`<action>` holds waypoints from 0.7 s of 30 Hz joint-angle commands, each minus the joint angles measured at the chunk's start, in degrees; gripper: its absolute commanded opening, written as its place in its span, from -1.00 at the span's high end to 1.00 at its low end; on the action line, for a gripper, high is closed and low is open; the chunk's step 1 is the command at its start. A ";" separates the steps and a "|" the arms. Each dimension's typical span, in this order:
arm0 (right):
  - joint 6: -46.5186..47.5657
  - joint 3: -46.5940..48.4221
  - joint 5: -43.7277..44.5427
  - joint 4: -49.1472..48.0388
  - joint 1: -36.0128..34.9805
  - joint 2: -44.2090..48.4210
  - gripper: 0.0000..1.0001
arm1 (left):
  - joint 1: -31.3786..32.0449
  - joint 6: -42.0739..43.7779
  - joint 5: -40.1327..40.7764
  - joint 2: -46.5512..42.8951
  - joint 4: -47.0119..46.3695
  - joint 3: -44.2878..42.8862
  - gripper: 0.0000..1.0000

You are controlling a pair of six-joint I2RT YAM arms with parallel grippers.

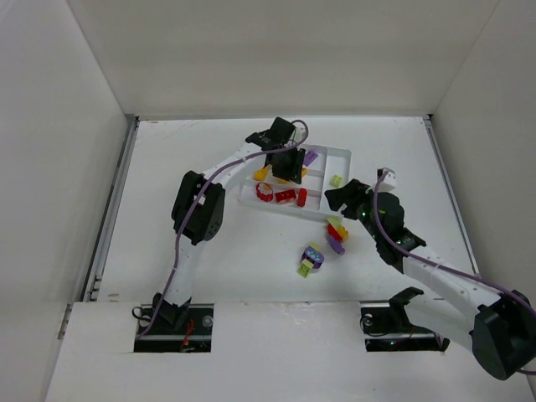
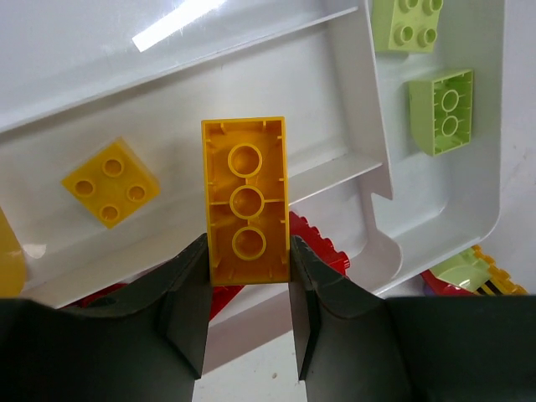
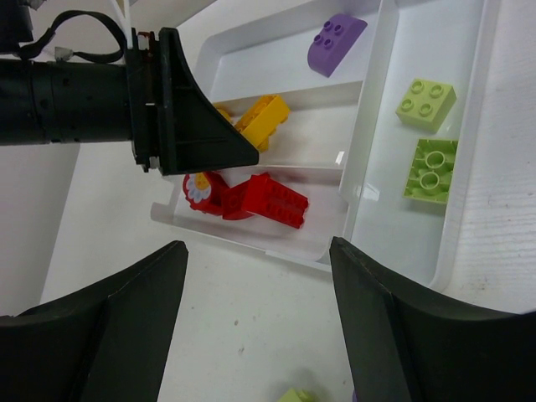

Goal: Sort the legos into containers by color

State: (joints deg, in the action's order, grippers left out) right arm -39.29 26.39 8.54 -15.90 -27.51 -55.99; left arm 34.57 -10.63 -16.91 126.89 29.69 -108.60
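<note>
Presently, we find the left tool (image 2: 247,251) pinching a yellow-orange brick (image 2: 245,180) by its long sides, with the hollow underside facing the wrist camera. That view places the brick over the middle long slot of the tray (image 2: 368,92). A small yellow brick (image 2: 111,191) lies on the slot floor at its 9 o'clock. We cannot tell whether the held brick touches the floor. The top view hides this grip behind the tool's own body.

The right tool (image 3: 257,251) stands spread, with nothing between its fingers (image 3: 126,318), near the tray's edge. Its wrist view lays out the sorting. Red bricks (image 3: 272,201) and the round red piece (image 3: 199,188) lie in the long slot closest to it. A purple brick (image 3: 335,38) lies at their 1 o'clock in the farthest long slot. Two lime bricks (image 3: 427,102) lie at their 2 o'clock in the crosswise end slot, one studs-up and one underside-up.

The top view shows the loose bricks (image 1: 337,234) on the tabletop (image 1: 167,142). They are red, lime and purple, and lie at 5 o'clock of the tray beside the right arm. A second cluster (image 1: 311,260) lies at the tray's 6 o'clock, nearer the bases.
</note>
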 commanded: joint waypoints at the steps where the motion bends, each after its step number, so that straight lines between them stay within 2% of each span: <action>1: -0.18 0.41 0.78 -3.17 -0.57 -0.09 -0.50 | -0.95 2.37 -2.69 1.07 3.70 -5.12 0.50; 15: -0.18 0.24 0.78 -3.17 -0.57 0.35 -0.52 | -0.42 3.25 -1.73 3.80 4.50 -8.74 0.40; 21: -0.18 0.33 0.78 -3.17 -0.57 0.18 -0.53 | -0.34 3.43 0.03 3.19 4.23 -8.65 0.16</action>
State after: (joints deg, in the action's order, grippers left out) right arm -39.29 26.39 8.56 -15.90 -27.51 -55.99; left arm 34.04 -8.19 -17.93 131.63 33.50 -114.89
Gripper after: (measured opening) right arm 0.764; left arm 0.405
